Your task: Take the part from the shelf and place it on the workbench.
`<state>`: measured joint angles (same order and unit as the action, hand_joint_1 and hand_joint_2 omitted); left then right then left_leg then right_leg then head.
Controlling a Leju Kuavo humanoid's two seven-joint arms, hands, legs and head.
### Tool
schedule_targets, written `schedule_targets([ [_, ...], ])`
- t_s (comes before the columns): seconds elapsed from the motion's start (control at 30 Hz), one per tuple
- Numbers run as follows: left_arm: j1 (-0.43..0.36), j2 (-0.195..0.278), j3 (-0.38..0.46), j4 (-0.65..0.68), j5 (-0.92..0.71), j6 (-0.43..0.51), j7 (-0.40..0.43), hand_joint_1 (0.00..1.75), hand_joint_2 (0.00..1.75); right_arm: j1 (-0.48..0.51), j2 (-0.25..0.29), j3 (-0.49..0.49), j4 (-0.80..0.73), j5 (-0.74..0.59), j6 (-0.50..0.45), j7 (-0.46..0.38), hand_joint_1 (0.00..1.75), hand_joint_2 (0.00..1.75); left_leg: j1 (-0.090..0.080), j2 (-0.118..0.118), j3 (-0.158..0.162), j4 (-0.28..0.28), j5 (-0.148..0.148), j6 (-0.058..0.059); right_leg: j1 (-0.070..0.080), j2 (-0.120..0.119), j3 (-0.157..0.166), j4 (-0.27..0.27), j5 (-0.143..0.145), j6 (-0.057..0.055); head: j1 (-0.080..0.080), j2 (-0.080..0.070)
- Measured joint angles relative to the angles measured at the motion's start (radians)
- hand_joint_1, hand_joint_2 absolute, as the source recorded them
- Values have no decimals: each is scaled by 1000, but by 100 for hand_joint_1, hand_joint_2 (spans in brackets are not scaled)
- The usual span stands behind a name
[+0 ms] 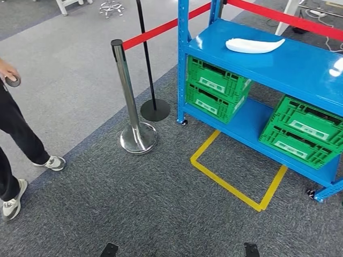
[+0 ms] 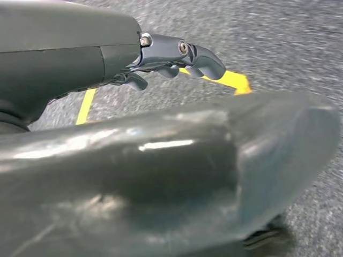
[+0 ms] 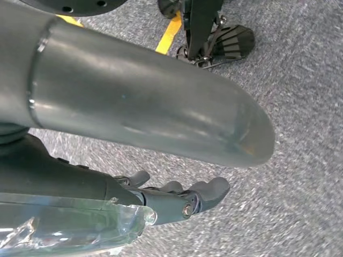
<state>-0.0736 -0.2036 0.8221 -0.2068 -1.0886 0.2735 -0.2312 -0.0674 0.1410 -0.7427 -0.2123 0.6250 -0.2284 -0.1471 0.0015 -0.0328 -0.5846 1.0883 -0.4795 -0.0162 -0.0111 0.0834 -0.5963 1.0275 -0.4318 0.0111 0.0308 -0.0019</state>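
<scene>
The part (image 1: 254, 45) is a long, flat white piece lying on the top board of the blue shelf (image 1: 299, 67), at the upper right of the head view. My left hand (image 2: 178, 59) hangs over the grey carpet with its fingers loosely stretched out and nothing in them. My right hand (image 3: 178, 195) also hangs low above the carpet, fingers extended and empty. Both hands are far from the shelf.
Green crates (image 1: 214, 88) (image 1: 303, 131) fill the lower shelves. A yellow tape square (image 1: 226, 184) marks the floor before the shelf. A chrome stanchion (image 1: 131, 101) with a red belt (image 1: 162, 29) and a black post (image 1: 155, 110) stand left of it. A person (image 1: 16, 134) stands at far left.
</scene>
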Motion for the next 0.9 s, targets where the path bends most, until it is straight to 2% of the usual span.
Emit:
schedule_targets([
  [0.03,0,0,0,0,0,0,0,0,0,-1,0,0,0,1,0,0,0,0,1,-19,25,-55,18,2,0,11,-3,1,2,4,0,0],
  [0.07,-1,0,0,0,0,0,1,0,0,-1,0,0,0,2,1,0,0,0,2,-35,39,-87,24,4,0,20,-7,1,4,10,0,0],
  [0.1,-1,-1,0,0,-1,-1,2,0,0,1,0,0,0,2,1,0,0,0,1,-36,42,-98,22,7,-1,29,-10,0,7,16,1,0],
  [0.13,0,-1,-1,0,-2,-1,4,0,0,4,-1,0,0,2,1,1,0,0,1,-27,42,-101,24,11,-3,38,-15,-4,11,23,1,0],
  [0.17,0,-2,-1,0,-5,-2,7,0,0,8,-2,0,0,2,1,1,0,0,2,-17,43,-105,28,16,-3,35,-20,-3,10,29,1,0],
  [0.2,1,-4,-2,0,-8,-3,10,0,0,12,-3,0,0,2,1,3,0,0,3,-7,44,-109,31,24,-2,18,-31,12,-1,34,4,0],
  [0.23,2,-5,-4,0,-13,-4,14,0,0,13,-4,0,0,0,0,4,0,0,4,5,44,-113,34,29,0,-8,-50,49,-26,37,6,0],
  [0.3,8,-7,-7,0,-24,-8,23,0,0,15,-4,0,1,-2,-2,9,0,0,1,30,44,-114,33,36,2,-60,-106,177,-95,42,10,0],
  [0.33,11,-7,-8,0,-28,-10,28,0,0,16,-4,-1,1,-3,-4,12,0,0,0,44,45,-113,32,37,1,-70,-132,238,-121,45,10,0],
  [0.37,14,-7,-9,0,-30,-11,30,0,0,18,-4,-2,1,-3,-6,14,0,0,-1,56,45,-113,31,38,1,-75,-144,269,-128,47,10,0],
  [0.4,15,-7,-9,0,-32,-12,29,0,0,21,-4,-3,1,-3,-8,16,0,0,-1,67,46,-113,30,37,1,-78,-135,261,-116,48,11,0],
  [0.43,15,-8,-10,0,-33,-13,26,0,0,23,-4,-5,1,-3,-10,17,0,0,-1,78,48,-112,29,35,0,-85,-106,213,-88,49,10,0],
  [0.47,15,-9,-12,0,-35,-15,22,0,0,24,-5,-7,1,-3,-13,16,0,0,-1,87,51,-112,26,32,0,-101,-63,140,-58,50,11,0],
  [0.53,15,-9,-16,0,-43,-20,13,0,0,22,-4,-10,1,-3,-15,11,0,0,-7,103,56,-107,19,22,1,-130,5,25,-24,43,8,0],
  [0.57,14,-9,-19,0,-49,-23,11,0,0,21,-4,-11,1,-3,-16,8,0,0,-10,109,58,-105,17,17,2,-136,18,3,-21,37,6,0],
  [0.63,12,-9,-27,0,-57,-27,8,0,0,22,-4,-14,1,-3,-18,1,0,0,-12,122,60,-106,17,9,3,-119,16,0,-20,21,2,0],
  [0.67,10,-9,-31,0,-59,-28,5,0,0,22,-4,-16,1,-2,-18,-4,0,0,-10,118,60,-104,12,4,3,-110,15,-1,-17,15,2,0],
  [0.7,9,-9,-33,0,-60,-28,1,0,0,22,-4,-17,1,-2,-19,-10,0,0,-8,104,54,-88,-2,-2,1,-101,13,-2,-15,8,0,0],
  [0.73,7,-9,-35,0,-61,-28,-2,0,0,20,-5,-18,1,-1,-19,-15,0,0,-6,85,38,-51,-27,-7,-1,-91,12,-4,-12,2,0,0],
  [0.77,6,-10,-36,0,-61,-29,-4,0,0,18,-5,-18,1,-1,-20,-19,0,0,-4,63,11,9,-61,-12,-2,-82,10,-4,-11,-2,-2,0],
  [0.83,6,-9,-37,0,-62,-31,-5,0,0,17,-5,-18,1,-3,-20,-26,0,0,-2,45,-57,148,-119,-15,-2,-60,6,-4,-9,-6,-2,0],
  [0.87,6,-9,-38,0,-63,-32,-5,0,0,18,-5,-19,1,-5,-21,-28,0,0,-2,43,-78,186,-124,-15,-2,-48,5,-4,-8,-6,-3,0],
  [0.9,6,-9,-38,0,-65,-34,-4,0,0,19,-5,-21,1,-8,-23,-29,0,0,-2,42,-79,181,-105,-13,-2,-35,5,-4,-7,-6,-2,0],
])
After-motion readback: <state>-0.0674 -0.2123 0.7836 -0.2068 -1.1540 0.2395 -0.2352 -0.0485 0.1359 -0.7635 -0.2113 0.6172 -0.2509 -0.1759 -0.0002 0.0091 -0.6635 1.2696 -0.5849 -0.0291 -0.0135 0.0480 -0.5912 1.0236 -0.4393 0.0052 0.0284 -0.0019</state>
